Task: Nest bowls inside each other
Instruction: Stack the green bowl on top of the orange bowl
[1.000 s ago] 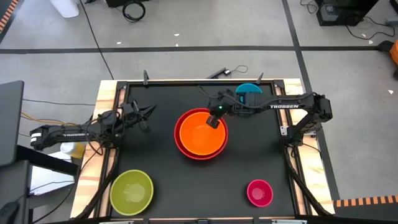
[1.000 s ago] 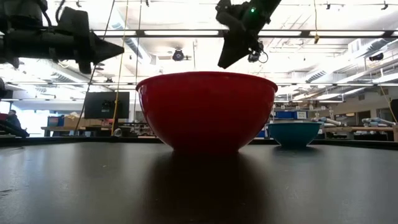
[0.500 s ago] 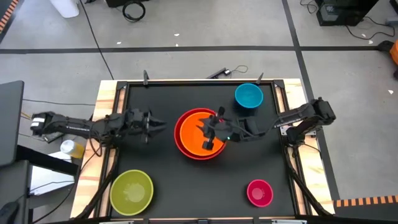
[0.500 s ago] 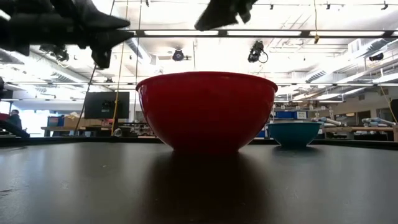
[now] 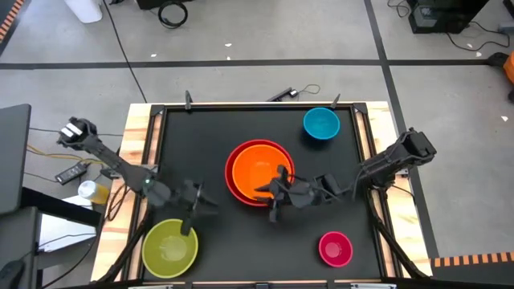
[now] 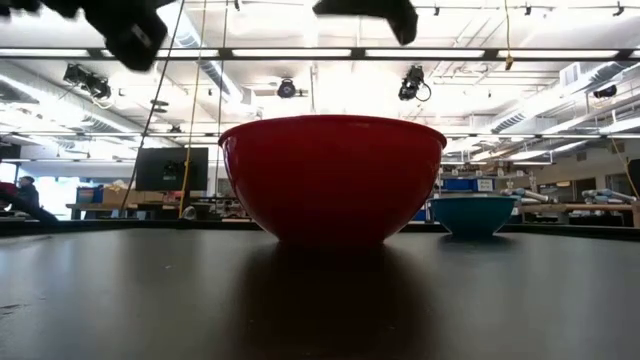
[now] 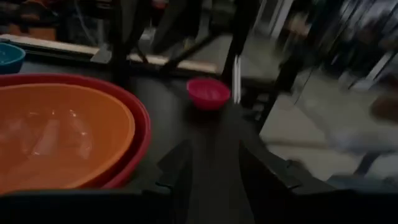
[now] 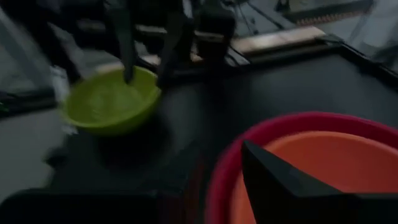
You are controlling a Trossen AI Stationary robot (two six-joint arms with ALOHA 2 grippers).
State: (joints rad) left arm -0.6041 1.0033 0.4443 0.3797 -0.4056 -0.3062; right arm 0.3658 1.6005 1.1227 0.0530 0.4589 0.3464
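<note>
The orange bowl (image 5: 259, 171) sits nested in the red bowl (image 5: 233, 186) at mid-table. The yellow-green bowl (image 5: 169, 249) stands on its base near left, the magenta bowl (image 5: 335, 249) near right and the blue bowl (image 5: 321, 124) far right. My left gripper (image 5: 197, 205) hangs open above the mat, just past the yellow-green bowl's far rim, with nothing between its fingers (image 7: 180, 180). My right gripper (image 5: 271, 204) is open too, hovering over the red bowl's near rim (image 8: 249, 140) and pointing toward the yellow-green bowl (image 8: 109, 102). In the low view both grippers are high above the red bowl (image 6: 332, 180).
The black mat (image 5: 241, 249) shows bare between the yellow-green and magenta bowls. A wooden frame (image 5: 136, 144) borders the table. A cable and a small dark part (image 5: 281, 94) lie at the far edge.
My left gripper has swung from the far left toward the near edge, to just past the yellow-green bowl, and is still open. My right gripper has crossed from the orange bowl's far side to the red bowl's near rim, tipping up toward level. No bowl has moved.
</note>
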